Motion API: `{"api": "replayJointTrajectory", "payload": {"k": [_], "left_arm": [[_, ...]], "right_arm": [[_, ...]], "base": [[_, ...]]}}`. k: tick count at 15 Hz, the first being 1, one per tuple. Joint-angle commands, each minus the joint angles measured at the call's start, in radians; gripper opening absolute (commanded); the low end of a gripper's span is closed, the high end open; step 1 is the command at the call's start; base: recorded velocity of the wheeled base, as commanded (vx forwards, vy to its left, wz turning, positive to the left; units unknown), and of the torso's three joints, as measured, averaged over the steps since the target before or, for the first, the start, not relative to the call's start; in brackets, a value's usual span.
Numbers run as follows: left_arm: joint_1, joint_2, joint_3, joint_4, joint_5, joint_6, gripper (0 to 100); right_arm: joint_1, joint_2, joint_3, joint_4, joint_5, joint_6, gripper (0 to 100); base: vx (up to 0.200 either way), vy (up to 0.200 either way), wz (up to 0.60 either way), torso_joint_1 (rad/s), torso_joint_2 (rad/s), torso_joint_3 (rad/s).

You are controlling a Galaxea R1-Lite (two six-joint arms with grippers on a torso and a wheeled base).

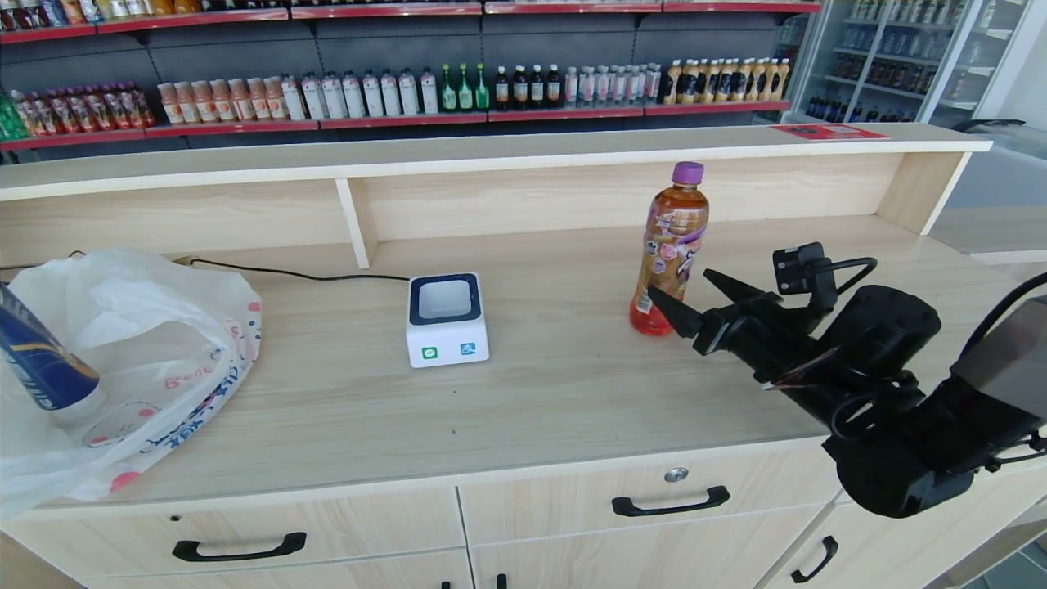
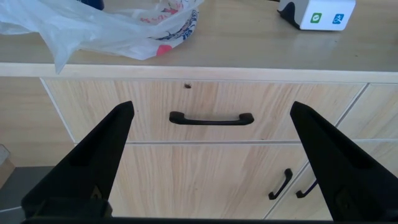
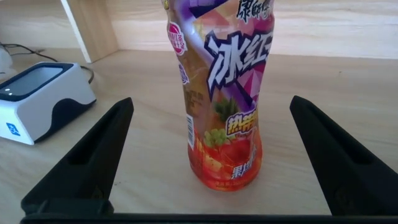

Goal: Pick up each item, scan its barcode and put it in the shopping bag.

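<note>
Orange drink fills the purple-capped bottle (image 1: 671,249), which stands upright on the counter (image 1: 572,393), to the right of the white scanner (image 1: 446,319). The right tool (image 1: 683,286) sits just near and right of the bottle's base, fingers spread wide, holding nothing. At the left edge the shopping bag (image 1: 147,343) lies on the counter with 1 blue container (image 1: 37,352) inside. The left tool (image 2: 211,106), also wide and empty, faces a drawer handle (image 2: 211,118) below the counter edge.
</note>
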State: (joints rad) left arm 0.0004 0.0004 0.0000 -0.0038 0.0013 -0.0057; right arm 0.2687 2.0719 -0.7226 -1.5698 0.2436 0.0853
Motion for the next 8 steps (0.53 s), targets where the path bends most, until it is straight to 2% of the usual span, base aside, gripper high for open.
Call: {"api": "replayJointTrajectory", "payload": {"k": [1, 8], "left_arm": [[0.0, 0.0, 0.0, -0.001, 0.0, 0.0, 100], [0.0, 0.0, 0.0, -0.001, 0.0, 0.0, 100]], "right_arm": [[-0.003, 0.062, -0.035, -0.001, 0.002, 0.004, 100], [-0.003, 0.119, -0.187, 0.019, 0.026, 0.004, 100]], "base": [[0.0, 0.0, 0.0, 0.0, 0.0, 0.0], [0.0, 0.0, 0.0, 0.0, 0.0, 0.0]]}}
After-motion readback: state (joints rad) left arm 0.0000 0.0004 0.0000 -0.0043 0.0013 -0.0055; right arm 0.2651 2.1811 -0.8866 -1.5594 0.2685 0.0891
